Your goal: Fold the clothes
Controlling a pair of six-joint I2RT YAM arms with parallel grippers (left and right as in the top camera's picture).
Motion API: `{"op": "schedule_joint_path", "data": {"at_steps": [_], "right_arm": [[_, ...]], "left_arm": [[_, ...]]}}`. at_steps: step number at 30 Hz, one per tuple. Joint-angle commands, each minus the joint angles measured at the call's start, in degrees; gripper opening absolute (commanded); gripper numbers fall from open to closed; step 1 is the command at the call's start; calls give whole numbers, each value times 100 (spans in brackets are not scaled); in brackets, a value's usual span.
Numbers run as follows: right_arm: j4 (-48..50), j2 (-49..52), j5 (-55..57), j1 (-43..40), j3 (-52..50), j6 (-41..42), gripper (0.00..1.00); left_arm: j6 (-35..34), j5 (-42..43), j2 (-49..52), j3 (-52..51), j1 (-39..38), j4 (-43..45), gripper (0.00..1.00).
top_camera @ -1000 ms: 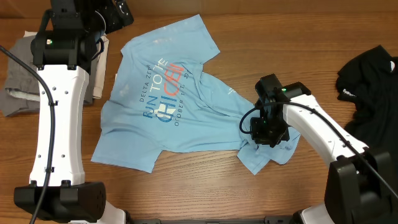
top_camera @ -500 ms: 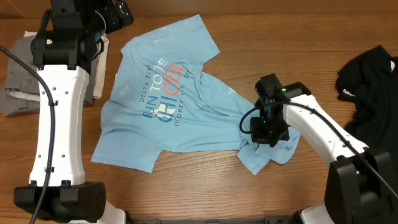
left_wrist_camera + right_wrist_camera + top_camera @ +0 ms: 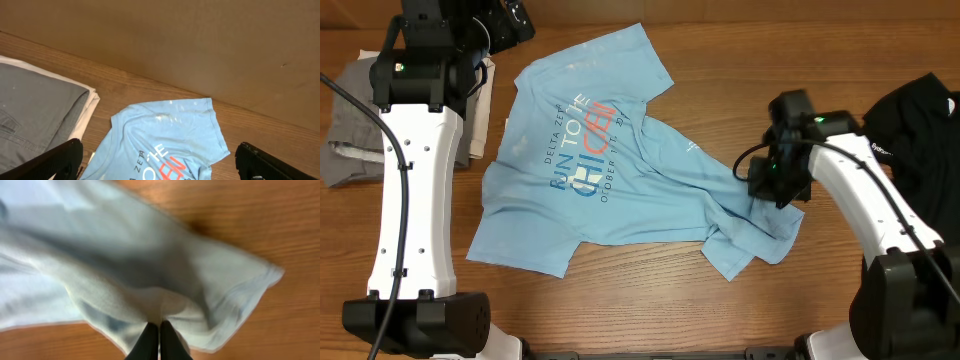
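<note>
Here the light blue T-shirt (image 3: 610,170) lies in the middle of the wooden table (image 3: 720,310). Its long axis goes from left to right, a little nearer at the right end, and the lettering reads from near to far. The right gripper (image 3: 159,339) pinches a fold at the right end of the shirt, fingers pressed together. The left gripper (image 3: 508,22) hangs at the far left with its fingers wide apart and holds nothing. A grey folded garment (image 3: 350,130) lies at the left and a black garment (image 3: 910,120) at the right.
</note>
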Motion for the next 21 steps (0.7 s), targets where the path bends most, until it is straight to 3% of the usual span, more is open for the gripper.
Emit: {"op": "schedule_joint_path", "data": {"at_steps": [1, 6, 21], "right_arm": [[256, 55, 232, -192, 151, -157, 4], [706, 297, 925, -452, 149, -170, 4], [3042, 1097, 1126, -1279, 144, -629, 4]], "left_arm": [[-118, -31, 9, 4, 0, 20, 100], [-118, -31, 9, 4, 0, 22, 100], [-118, -31, 9, 4, 0, 20, 100]]}}
